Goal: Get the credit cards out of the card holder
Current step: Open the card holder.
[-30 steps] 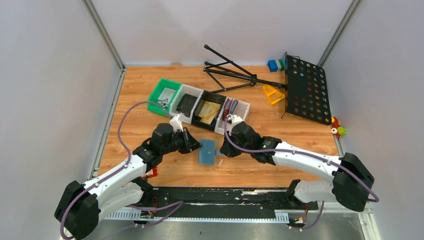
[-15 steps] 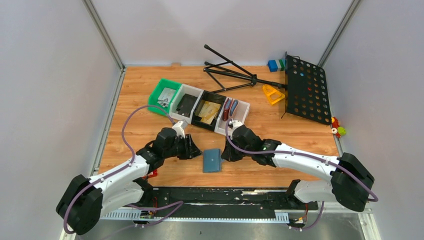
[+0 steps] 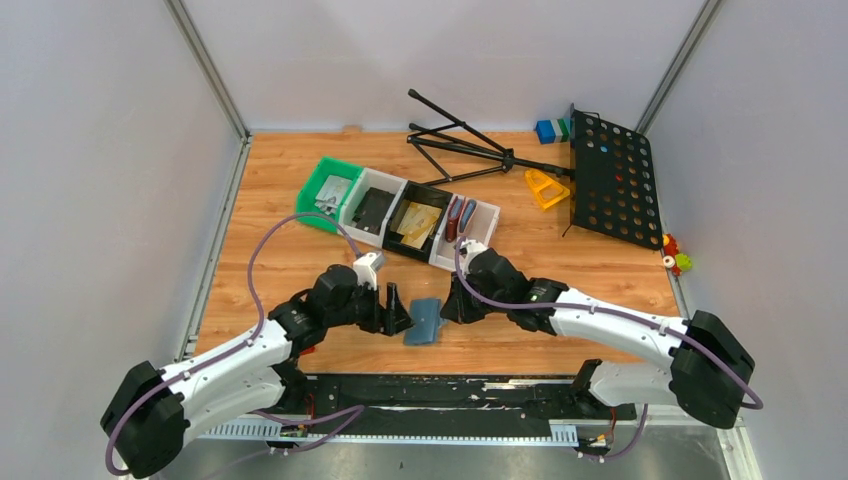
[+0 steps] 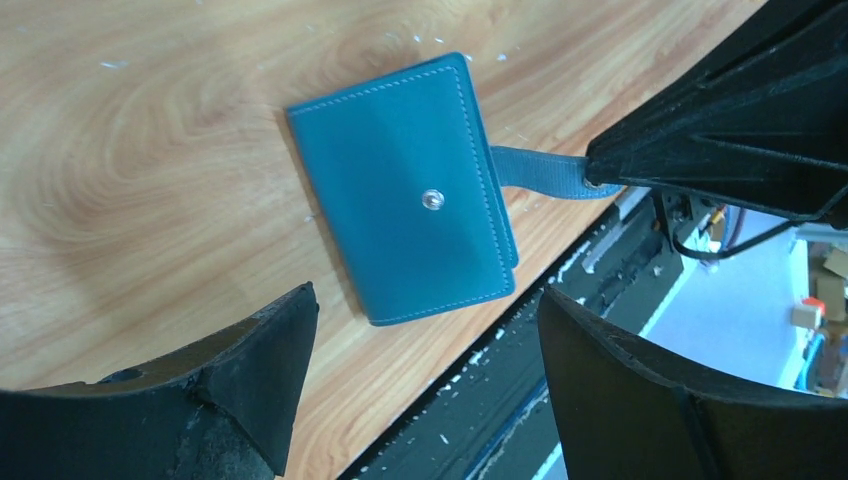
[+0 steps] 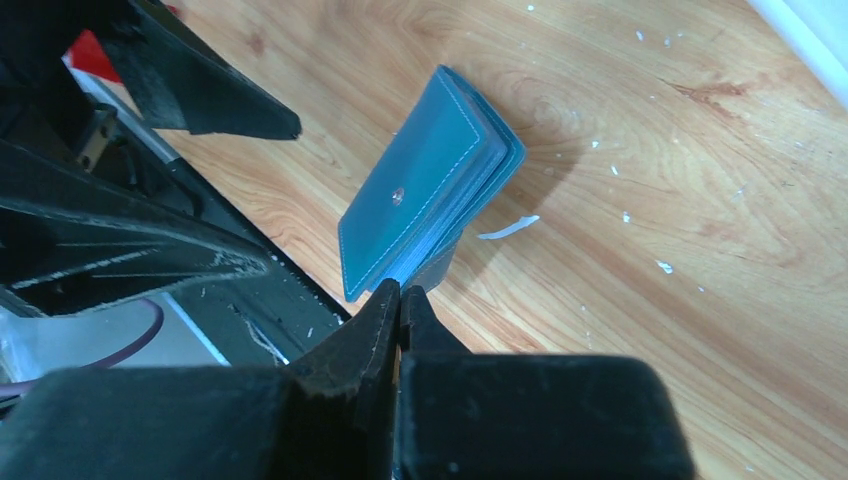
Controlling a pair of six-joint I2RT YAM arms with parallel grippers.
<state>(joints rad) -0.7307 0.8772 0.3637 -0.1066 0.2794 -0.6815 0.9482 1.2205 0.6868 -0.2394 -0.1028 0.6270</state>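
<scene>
Card holder (image 3: pixel 424 321) lies on the wooden desk (image 3: pixel 620 270) between my two claws, near the front edge, folded shut with its slate-blue outer face up. On the left wrist camera that face carries pale stitching along the border and one small metal snap stud (image 4: pixel 432 198). I can read no brand or lettering on it.

My left claw (image 4: pixel 425 300) is open, with its two black fingers spread wide on either side of the holder's near edge and touching nothing. From above, this claw (image 3: pixel 398 310) sits just left of the holder.

My right claw (image 5: pixel 400 295) is closed tight. It pinches the narrow blue strap (image 4: pixel 540 170) that runs out from the holder's side, and the fingertips meet on it. On the right wrist camera the holder looks tilted, its strap-side edge raised off the wood and the far edge down. Layered lighter-blue edges show along its open side, but I cannot tell whether any of them is a card.

Behind the claws a row of bins (image 3: pixel 400 210) runs across the desk: green, white, black, white. Any print on their contents is too small to read.
</scene>
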